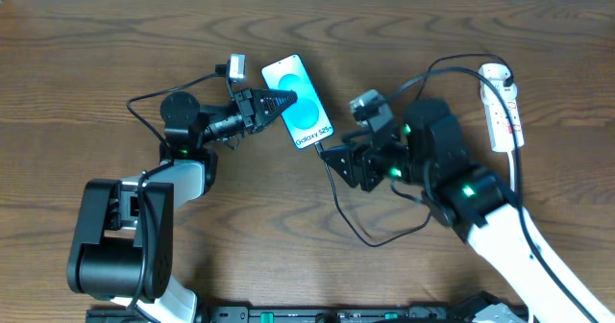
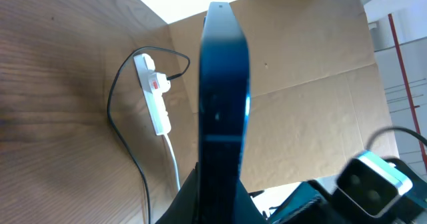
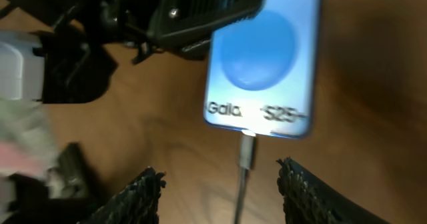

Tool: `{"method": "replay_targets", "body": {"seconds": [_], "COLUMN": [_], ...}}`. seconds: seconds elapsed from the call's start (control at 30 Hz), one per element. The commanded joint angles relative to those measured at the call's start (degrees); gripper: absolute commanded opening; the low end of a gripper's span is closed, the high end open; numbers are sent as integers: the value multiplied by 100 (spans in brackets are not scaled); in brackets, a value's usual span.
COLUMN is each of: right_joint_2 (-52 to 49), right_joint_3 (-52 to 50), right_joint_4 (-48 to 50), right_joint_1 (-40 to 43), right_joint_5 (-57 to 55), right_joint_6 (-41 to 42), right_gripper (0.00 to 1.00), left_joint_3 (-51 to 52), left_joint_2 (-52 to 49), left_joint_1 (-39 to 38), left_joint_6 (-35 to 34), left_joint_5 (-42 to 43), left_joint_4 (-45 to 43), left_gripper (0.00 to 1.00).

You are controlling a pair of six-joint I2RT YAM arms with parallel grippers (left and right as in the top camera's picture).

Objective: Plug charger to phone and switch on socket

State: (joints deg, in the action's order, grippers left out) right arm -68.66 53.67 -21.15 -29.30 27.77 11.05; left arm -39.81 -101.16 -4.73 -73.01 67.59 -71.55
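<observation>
The phone point(image 1: 299, 104) is held tilted above the table's middle, its cyan screen up. My left gripper point(image 1: 279, 101) is shut on the phone's left side; in the left wrist view the phone point(image 2: 223, 97) shows edge-on between the fingers. The black charger cable point(image 1: 338, 193) runs to the phone's lower end, and its connector tip point(image 3: 247, 149) sits in the phone point(image 3: 263, 57). My right gripper point(image 1: 338, 161) is open just below the phone, its fingers point(image 3: 220, 184) either side of the cable without touching it. The white socket strip point(image 1: 502, 107) lies at the far right and also shows in the left wrist view point(image 2: 154, 94).
The black cable loops on the table point(image 1: 384, 236) between the arms and runs up to the strip. A brown cardboard sheet point(image 2: 307, 84) stands behind the table in the left wrist view. The strip's white cord point(image 2: 172, 159) trails from it.
</observation>
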Motion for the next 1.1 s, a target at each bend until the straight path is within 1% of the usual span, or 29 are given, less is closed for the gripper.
{"method": "replay_targets", "body": {"seconds": [0.0, 0.17, 0.3, 0.4, 0.5, 0.77, 0.83, 0.93, 0.97, 1.0, 1.07], "right_joint_2": [186, 2, -267, -444, -627, -734, -734, -745, -754, -754, -754], "right_joint_3": [92, 92, 92, 92, 92, 92, 92, 92, 92, 92, 92], "right_joint_4": [-317, -503, -507, -507, -501, -197, -179, -177, -149, -127, -52], "right_joint_1": [-444, -1060, -1325, -1370, -1373, -1394, -1392, -1394, -1394, -1394, -1394], "right_joint_5": [-1777, -2284, -2750, -3003, -2997, -2929, -2931, -2894, -2865, -2868, -2863], "right_joint_6": [-267, -343, -225, 28, 31, 28, 26, 26, 28, 28, 28], "right_gripper": [55, 53, 54, 49, 41, 29, 20, 11, 5, 2, 1], "left_joint_3": [-74, -74, -74, -74, -74, -74, -74, -74, -74, -74, -74], "left_joint_2": [55, 55, 55, 55, 55, 55, 55, 55, 55, 55, 55], "left_joint_1": [-11, -11, -11, -11, -11, -11, -13, -13, -13, -13, -13], "left_joint_6": [142, 129, 118, 81, 74, 26, -13, -15, -63, -101, -118], "left_joint_5": [87, 94, 96, 96, 96, 122, 192, 313, 356, 361, 389], "left_joint_4": [-70, -70, -70, -70, -70, -68, -72, -70, -70, -70, -72], "left_gripper": [7, 7, 7, 7, 7, 7, 8, 7, 8, 7, 7]}}
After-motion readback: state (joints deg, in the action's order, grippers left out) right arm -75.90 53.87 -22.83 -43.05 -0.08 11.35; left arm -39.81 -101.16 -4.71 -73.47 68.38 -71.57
